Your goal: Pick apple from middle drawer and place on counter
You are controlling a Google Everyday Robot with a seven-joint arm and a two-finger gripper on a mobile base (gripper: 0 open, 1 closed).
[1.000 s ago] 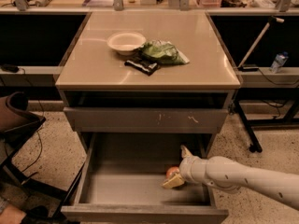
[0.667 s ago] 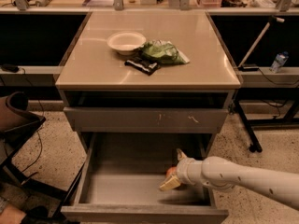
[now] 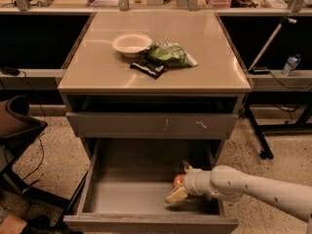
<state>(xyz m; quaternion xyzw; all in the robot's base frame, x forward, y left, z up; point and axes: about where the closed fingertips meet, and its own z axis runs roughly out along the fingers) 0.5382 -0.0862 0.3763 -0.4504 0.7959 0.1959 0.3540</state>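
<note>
1. Counter: the glossy tan top of the grey cabinet, and the landmark for every entry below. Its front edge is bare.
2. Middle drawer: well below the counter's front edge and pulled fully out toward the camera, so its plain grey floor is exposed.
3. Apple: red-orange, lying on the drawer floor below the counter's front-right part. It is not yet lifted.
4. Gripper: down inside the drawer and right at the apple. The white arm enters from the right, far beneath the counter's right corner. The gripper is open and has not closed on the fruit.
5. Upper drawer: directly beneath the counter, pulled partly out, with white scratches on its front.
6. White bowl, green bag and dark packet: clustered on the counter's central area.
7. Progress, judged: the drawer is open and the reach is made. A secure grasp, the lift clear of the drawer and the placement on the counter remain.
</note>
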